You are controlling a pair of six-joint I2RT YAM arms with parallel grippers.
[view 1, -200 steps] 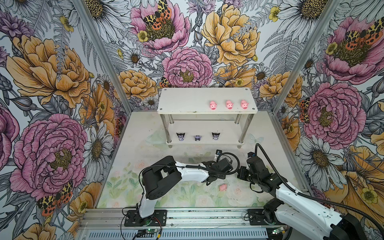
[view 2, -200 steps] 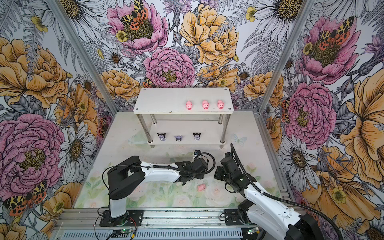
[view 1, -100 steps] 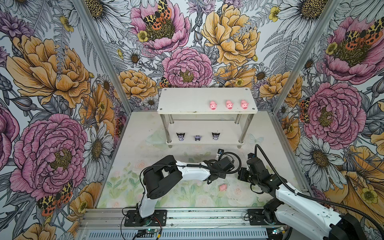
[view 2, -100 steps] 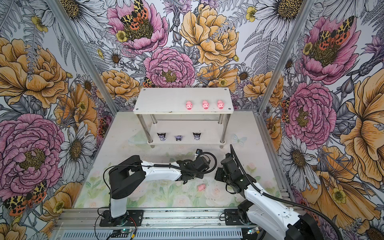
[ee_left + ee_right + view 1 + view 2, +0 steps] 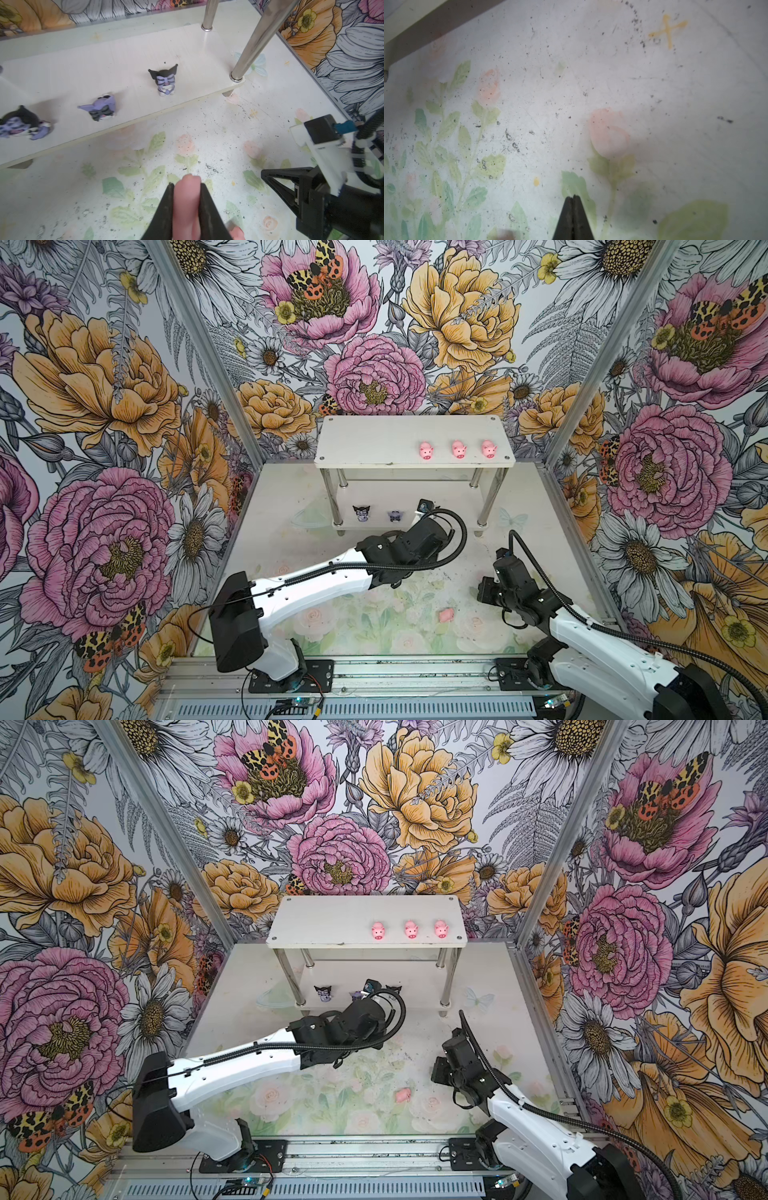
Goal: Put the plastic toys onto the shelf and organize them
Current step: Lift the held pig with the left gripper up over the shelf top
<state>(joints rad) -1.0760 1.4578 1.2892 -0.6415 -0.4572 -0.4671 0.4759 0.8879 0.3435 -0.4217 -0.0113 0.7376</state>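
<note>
In the left wrist view my left gripper (image 5: 186,186) is shut on a pink pig (image 5: 187,201), held above the floral table in front of the shelf. In both top views that grip is hidden under the left wrist. The white shelf (image 5: 374,439) carries three pigs (image 5: 458,449) on its upper tier. Three black-and-lavender figures (image 5: 165,82) stand on the lower tier (image 5: 104,68). Another pig (image 5: 446,615) lies on the table near my right gripper (image 5: 480,593). The right gripper (image 5: 572,196) is shut and empty, close above the table.
The shelf's metal posts (image 5: 255,41) rise near the left gripper. The right arm's fingers (image 5: 270,178) and wrist sit close beside the left gripper. Floral walls (image 5: 124,448) enclose the table on three sides, and a metal rail (image 5: 374,676) runs along its front.
My left gripper closed on a pig at the table and has lifted it up and toward the shelf. The right arm has barely moved.
</note>
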